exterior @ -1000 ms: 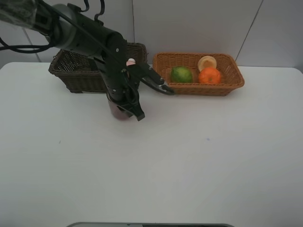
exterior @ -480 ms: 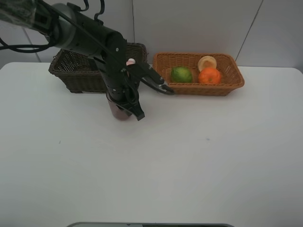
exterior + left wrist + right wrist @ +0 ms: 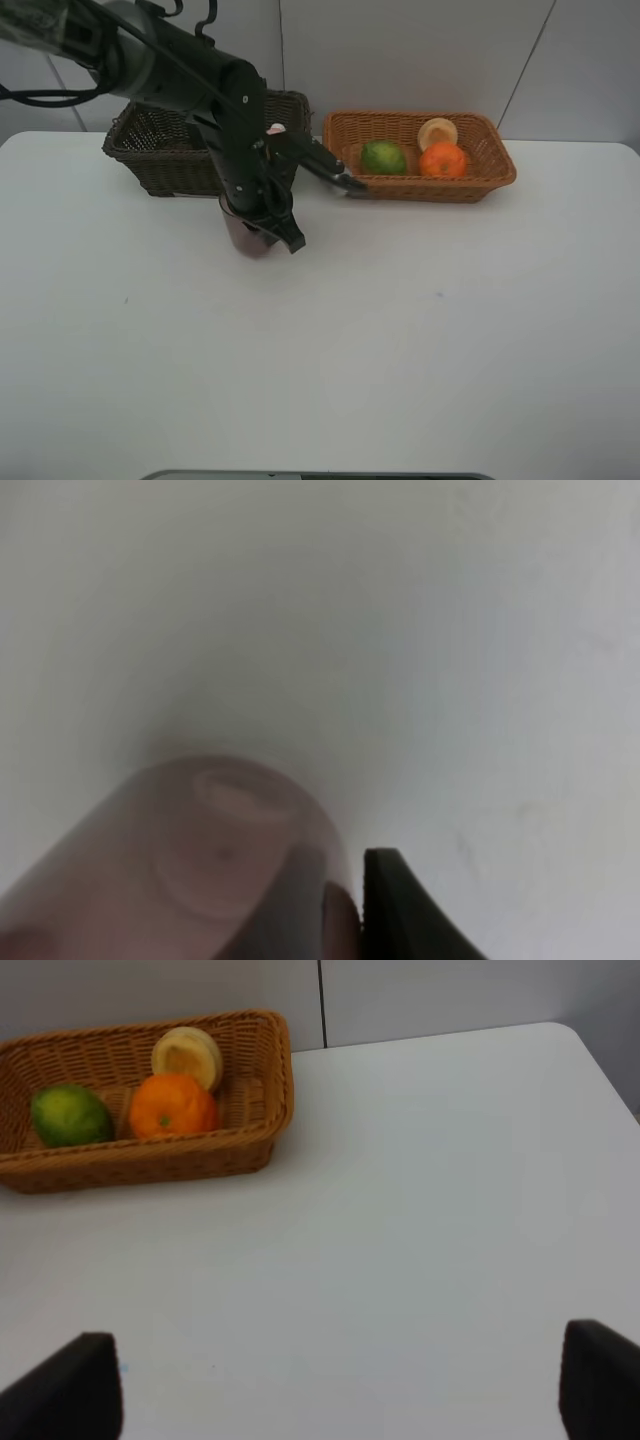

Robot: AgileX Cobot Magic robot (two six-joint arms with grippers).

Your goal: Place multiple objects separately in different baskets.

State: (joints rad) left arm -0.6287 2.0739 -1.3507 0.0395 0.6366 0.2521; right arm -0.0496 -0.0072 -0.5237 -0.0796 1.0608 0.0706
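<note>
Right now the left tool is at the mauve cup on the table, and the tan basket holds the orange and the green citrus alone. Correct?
Not quite. The exterior high view shows three fruits in the tan basket: the orange, the green citrus and a pale yellow round fruit. The left tool is indeed at the mauve cup.

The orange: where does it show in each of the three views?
Exterior high: orange at the right end of the tan basket, beside the green citrus.
Left wrist: not in it.
Right wrist: orange mid-basket.
Shared landmark: the tan basket.
</note>
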